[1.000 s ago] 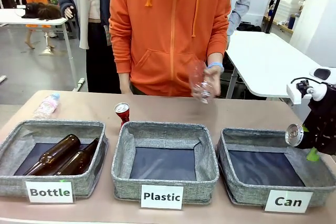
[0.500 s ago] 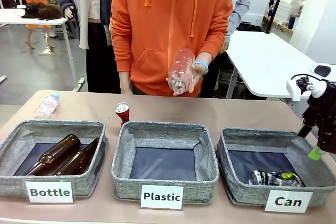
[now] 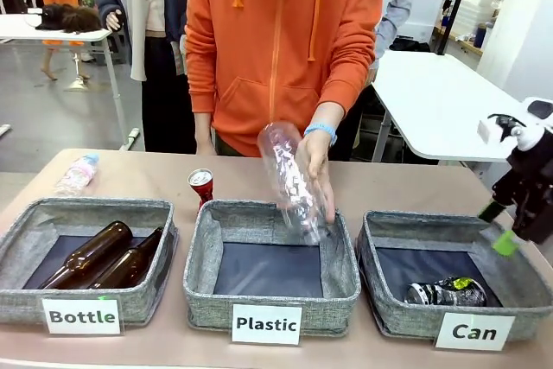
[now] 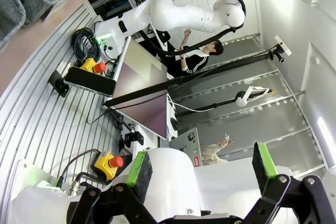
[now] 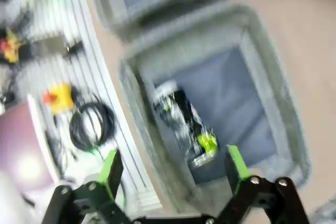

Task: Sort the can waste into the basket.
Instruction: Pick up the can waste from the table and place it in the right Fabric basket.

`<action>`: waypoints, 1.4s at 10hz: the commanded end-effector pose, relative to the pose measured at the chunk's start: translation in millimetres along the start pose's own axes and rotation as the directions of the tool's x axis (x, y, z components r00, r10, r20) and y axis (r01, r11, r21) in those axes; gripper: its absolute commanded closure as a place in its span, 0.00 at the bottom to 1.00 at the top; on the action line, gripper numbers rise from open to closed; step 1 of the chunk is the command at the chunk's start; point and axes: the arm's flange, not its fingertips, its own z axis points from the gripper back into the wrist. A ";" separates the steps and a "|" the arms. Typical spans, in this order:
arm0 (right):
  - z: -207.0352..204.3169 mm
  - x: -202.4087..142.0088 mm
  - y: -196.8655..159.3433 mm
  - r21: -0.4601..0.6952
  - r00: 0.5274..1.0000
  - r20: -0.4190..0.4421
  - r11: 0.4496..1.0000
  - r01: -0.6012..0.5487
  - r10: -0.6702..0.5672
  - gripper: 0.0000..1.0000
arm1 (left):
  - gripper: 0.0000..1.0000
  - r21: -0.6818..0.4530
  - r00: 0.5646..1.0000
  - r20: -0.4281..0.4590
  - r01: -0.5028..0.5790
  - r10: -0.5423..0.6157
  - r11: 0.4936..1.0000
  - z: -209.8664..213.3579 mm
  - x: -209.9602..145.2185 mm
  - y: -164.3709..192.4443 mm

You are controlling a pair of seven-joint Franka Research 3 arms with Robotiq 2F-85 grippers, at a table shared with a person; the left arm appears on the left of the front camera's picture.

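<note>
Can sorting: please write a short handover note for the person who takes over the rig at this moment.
Left gripper: open, empty.
Right gripper: open, empty, above the right edge of the Can basket.
Done: the dark can lies inside the Can basket.
Left: the red can stands on the table behind the Plastic basket; it goes into the Can basket.
Note: the person's hand holds a clear plastic bottle over the Plastic basket.

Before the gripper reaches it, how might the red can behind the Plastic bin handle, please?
The red can stands upright and narrow, so a high push would probably tip it. Its round body might then roll. Being small, it is likely light.
</note>
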 end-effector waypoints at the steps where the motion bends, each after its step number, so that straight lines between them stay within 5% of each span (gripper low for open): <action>1: 23.1 9.0 -9.5 0.196 0.800 0.550 0.968 0.157 -0.241 0.00 | 0.00 -0.012 1.000 0.000 -0.014 0.014 1.000 -0.8 -2.8 -3.5; 2: 29.9 7.3 -9.5 0.369 0.672 0.635 0.914 0.170 -0.381 0.00 | 0.00 -0.012 1.000 0.000 -0.014 0.014 1.000 -0.8 -2.8 -3.5; 5: 32.8 1.4 -28.5 0.633 0.511 0.555 0.732 0.253 -0.656 0.00 | 0.00 -0.012 1.000 0.000 -0.014 0.014 1.000 -0.8 -2.8 -3.5; 7: 32.5 -2.1 -41.7 0.674 0.506 0.525 0.697 0.245 -0.685 0.00 | 0.00 -0.012 1.000 0.000 -0.014 0.014 1.000 -0.8 -2.8 -3.5; 8: 32.5 -6.3 -27.3 0.565 0.668 0.519 0.801 0.200 -0.533 0.00 | 0.00 -0.012 1.000 0.000 -0.014 0.014 1.000 -0.8 -2.8 -3.5; 14: 32.5 -6.3 -27.3 0.565 0.668 0.519 0.801 0.200 -0.533 0.00 | 0.00 -0.012 1.000 0.000 -0.014 0.014 1.000 -0.8 -2.8 -3.5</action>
